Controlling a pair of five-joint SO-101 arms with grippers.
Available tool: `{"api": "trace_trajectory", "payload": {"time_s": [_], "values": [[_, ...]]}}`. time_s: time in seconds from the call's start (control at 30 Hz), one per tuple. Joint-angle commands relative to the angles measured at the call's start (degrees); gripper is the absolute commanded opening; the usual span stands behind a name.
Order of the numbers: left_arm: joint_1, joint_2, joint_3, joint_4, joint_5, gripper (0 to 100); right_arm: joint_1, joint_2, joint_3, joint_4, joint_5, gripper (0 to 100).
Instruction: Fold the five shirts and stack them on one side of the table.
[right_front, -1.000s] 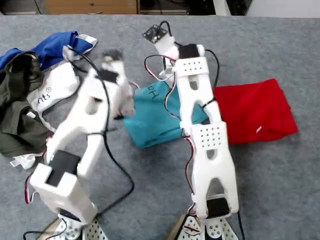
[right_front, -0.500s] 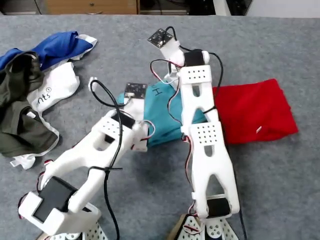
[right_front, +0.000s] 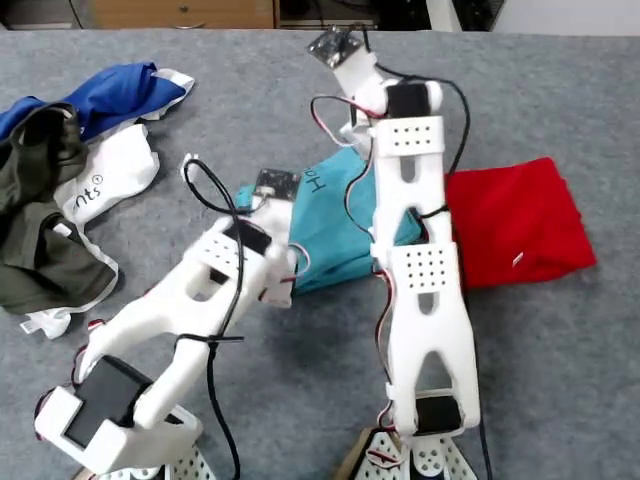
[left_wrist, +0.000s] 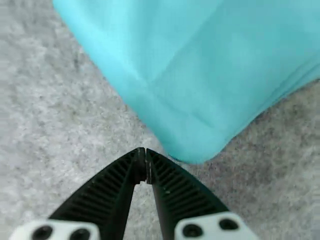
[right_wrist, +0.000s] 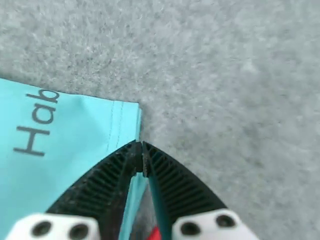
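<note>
Above teal shirt's edge, right fingers (right_wrist: 100, 185) closed.

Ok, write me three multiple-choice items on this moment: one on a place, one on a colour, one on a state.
1. Where does the red shirt lie?
A. Draped over an arm
B. Flat on the table, beside the teal shirt
C. Hanging off the table's edge

2. What colour is the shirt nearest the left pincer?
A. White
B. Red
C. Teal

3. How does the left pincer stand?
A. Shut, with nothing between its fingers
B. Wide open
C. Shut on the red shirt

Answers:
1 B, since the high view shows it lying folded next to the teal one.
2 C, since the left wrist view shows teal cloth just past the tips.
3 A, since its fingertips meet over bare table, just off the shirt's corner.
</note>
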Motion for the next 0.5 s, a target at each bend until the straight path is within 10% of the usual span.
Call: {"api": "trace_trajectory", "payload": {"time_s": [0.0,0.47], "values": [[-4.3,-5.1,-6.9,2.9,-0.2,2,2.2,-9.4,-2.7,2.5,0.2,0.5],[-25.8,4.0,-12.4,-8.9,0.3,2,12.3,-31.5,21.2,5.2,-10.7,0.5]]}}
